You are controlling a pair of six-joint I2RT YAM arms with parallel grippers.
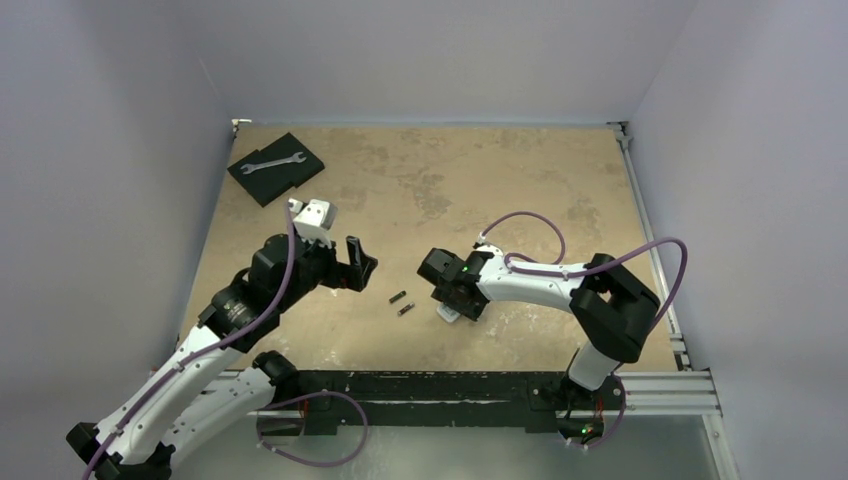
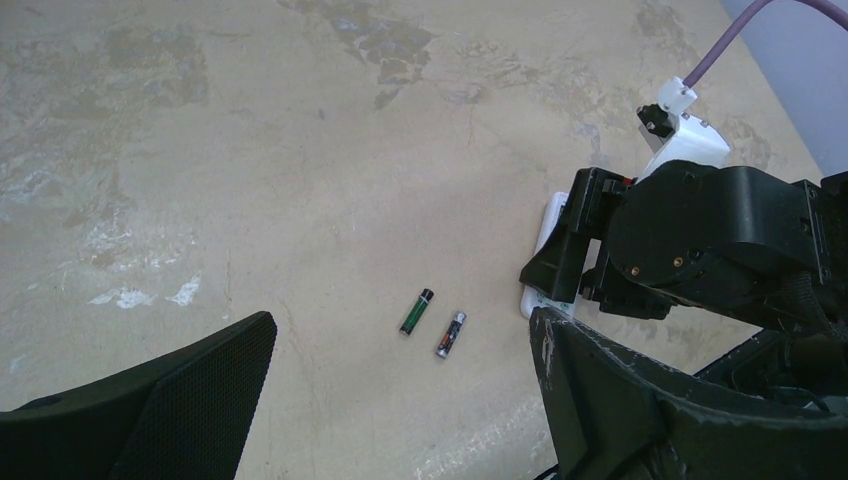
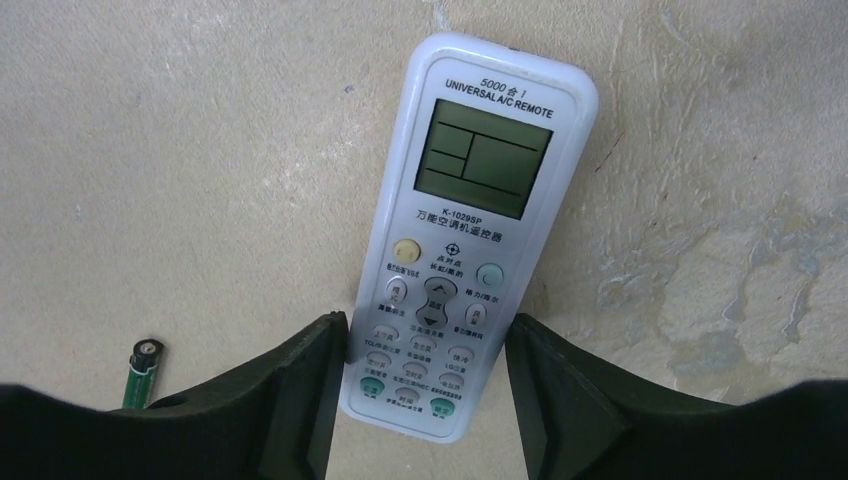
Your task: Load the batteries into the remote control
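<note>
remote control (image 3: 460, 240), "UNIVERSAL A/C REMOTE", "K-1029SP"

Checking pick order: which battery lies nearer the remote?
The silver-banded battery; the green-wrapped battery lies farther from the remote control.

A silver wrench (image 1: 271, 161) lies on a black pad (image 1: 282, 184).

The table (image 1: 450, 180), a mottled tan board, carries the white remote control (image 3: 465, 250), which lies flat with its display and buttons up. Near the remote's left side lie a green-wrapped battery (image 2: 417, 311) and a darker battery (image 2: 450, 334), side by side but apart. Well beyond the remote, at the far left corner, sits a black pad (image 1: 275, 168).
</note>
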